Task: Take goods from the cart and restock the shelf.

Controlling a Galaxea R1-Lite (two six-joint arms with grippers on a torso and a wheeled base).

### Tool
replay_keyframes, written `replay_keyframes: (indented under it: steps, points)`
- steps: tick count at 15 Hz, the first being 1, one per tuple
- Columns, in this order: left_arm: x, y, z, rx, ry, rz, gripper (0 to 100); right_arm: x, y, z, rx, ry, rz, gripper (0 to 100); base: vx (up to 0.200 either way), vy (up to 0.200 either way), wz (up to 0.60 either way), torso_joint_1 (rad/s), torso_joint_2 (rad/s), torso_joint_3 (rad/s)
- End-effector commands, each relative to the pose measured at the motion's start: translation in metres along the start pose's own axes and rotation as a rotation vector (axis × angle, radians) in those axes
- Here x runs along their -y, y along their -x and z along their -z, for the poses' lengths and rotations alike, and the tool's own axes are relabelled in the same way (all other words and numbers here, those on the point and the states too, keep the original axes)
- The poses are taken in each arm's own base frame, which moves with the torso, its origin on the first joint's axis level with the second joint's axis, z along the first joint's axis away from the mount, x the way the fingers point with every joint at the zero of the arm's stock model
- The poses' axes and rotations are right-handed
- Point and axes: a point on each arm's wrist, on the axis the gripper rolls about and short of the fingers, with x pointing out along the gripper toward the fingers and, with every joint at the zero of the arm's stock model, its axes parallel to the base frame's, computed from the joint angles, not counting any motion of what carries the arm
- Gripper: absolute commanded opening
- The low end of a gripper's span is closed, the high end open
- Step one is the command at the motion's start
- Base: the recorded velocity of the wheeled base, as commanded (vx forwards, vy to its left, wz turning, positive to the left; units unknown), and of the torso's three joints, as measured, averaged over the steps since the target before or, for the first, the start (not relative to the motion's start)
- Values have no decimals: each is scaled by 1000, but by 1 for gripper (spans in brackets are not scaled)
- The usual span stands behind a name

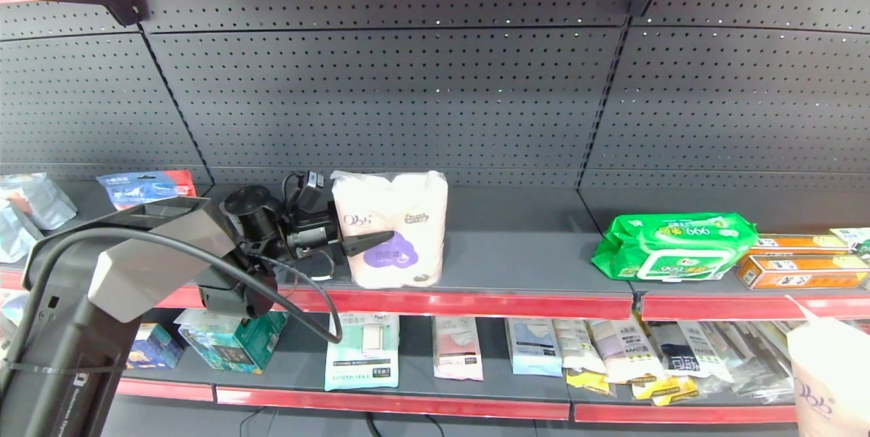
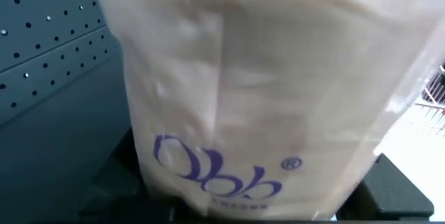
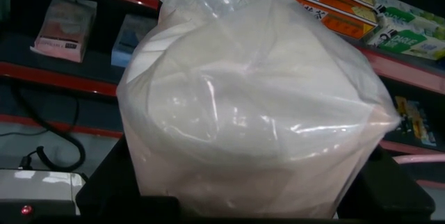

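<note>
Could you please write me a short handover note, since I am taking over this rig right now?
Left gripper: shut on the first roll pack, which stands upright on the middle shelf, near its front edge.
Right gripper: shut on the second roll pack, held off the shelf at the robot's lower right.
Done: first roll pack is set on the shelf, not yet released.
Left to do: open the left gripper and back out. Then probably set the second roll pack on the bare stretch between the first one and the green wipes pack.
</note>
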Motion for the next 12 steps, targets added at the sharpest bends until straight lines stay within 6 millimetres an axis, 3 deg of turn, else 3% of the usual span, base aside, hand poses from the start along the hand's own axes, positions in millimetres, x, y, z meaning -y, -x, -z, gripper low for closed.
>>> replay_keyframes:
  steps: [1,5,12]
  points:
    - [-3,-2,5,2,18,-3,0,0,0,0,-3,6,-1,0,0,0,0,0,0,0]
    - [-7,-9,-4,21,28,11,0,0,0,0,-3,12,-1,0,0,0,0,0,0,0]
    - [4,-4,0,-7,48,39,0,0,-1,0,-8,13,-3,0,0,0,0,0,0,0]
